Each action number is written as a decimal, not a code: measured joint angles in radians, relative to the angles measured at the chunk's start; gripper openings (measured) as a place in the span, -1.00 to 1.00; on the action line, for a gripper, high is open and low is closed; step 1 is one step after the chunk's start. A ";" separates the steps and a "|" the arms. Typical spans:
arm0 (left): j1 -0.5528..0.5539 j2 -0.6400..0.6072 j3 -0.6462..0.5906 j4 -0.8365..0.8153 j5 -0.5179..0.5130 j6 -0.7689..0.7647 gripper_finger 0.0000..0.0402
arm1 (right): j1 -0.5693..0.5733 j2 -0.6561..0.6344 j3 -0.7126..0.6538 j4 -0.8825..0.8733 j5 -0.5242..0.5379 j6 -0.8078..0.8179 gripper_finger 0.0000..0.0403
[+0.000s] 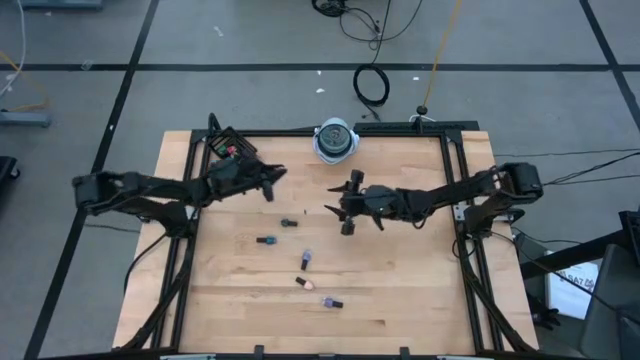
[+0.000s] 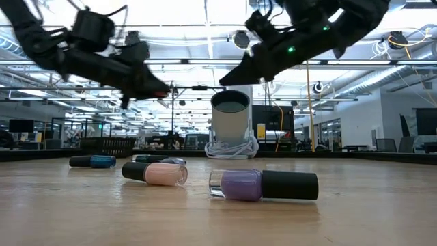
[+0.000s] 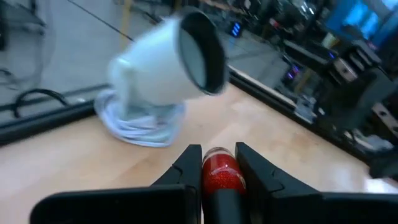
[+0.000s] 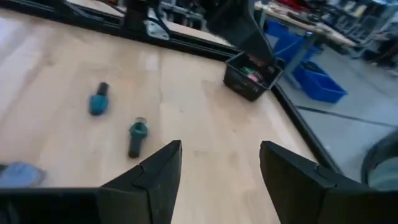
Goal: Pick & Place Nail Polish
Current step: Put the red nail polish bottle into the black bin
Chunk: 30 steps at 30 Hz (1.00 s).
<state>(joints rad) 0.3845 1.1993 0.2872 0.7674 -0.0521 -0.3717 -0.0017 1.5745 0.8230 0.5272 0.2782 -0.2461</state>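
Beyond the desk [image 1: 400,300], a large open hall is seen in the low view, lit by long ceiling lights, with screens and benches far back; no writing can be read anywhere. A grey floor crossed by dark lines and cables is shown around the pale wooden desk, which is edged by a black frame. Near its far edge a white lamp [image 1: 336,140] is set on a coiled cord. At the far left corner a small black box [image 1: 225,146] is placed.

Above the desk the left gripper [image 3: 219,163] is held near the lamp, its fingers clenched on a red bottle [image 3: 219,171]. The right gripper [image 4: 219,163] is raised mid-desk, fingers spread and holding nothing.

Five bottles are left lying on the wood: a teal one [image 1: 266,240], a dark one [image 1: 289,223], a purple one [image 2: 263,185], a pink one [image 2: 155,173], another purple one [image 1: 306,260].
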 joint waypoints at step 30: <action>0.232 -0.235 -0.190 -0.284 -0.576 -0.161 -0.74 | -0.103 -0.298 -0.330 0.276 -0.303 0.243 -0.02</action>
<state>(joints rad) 0.6166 0.9642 0.0972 0.4832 -0.6278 -0.5326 -0.1043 1.2766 0.4931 0.8032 -0.0246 -0.0032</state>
